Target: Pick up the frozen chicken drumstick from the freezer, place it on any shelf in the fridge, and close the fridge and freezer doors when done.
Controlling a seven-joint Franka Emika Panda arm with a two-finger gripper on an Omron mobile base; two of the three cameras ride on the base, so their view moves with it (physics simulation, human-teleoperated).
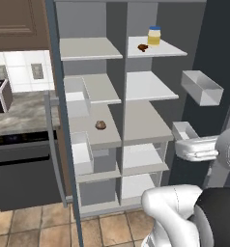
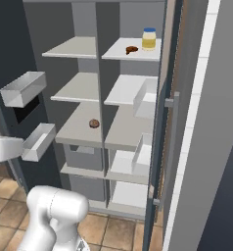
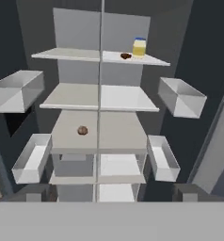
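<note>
Left base view: the drumstick (image 1: 143,47) sits upper right of centre on the top shelf, touching-close left of the yellow jar (image 1: 154,35). Too small to call its long axis.

Right base view: same spot, upper middle, the jar just right of it.

Hand view: it's high, right of centre, well up and away from the gripper (image 3: 111,200), whose jaws are spread wide and empty.

the drumstick (image 1: 142,47) (image 2: 131,49) (image 3: 125,56), small, dark reddish-brown, lies on the top right shelf just left of the jar. freezer (image 1: 150,87) right, fridge (image 1: 90,48) left, pale grey shelves. both doors (image 1: 64,144) (image 2: 170,122) stand wide open, white bins inside.
</note>
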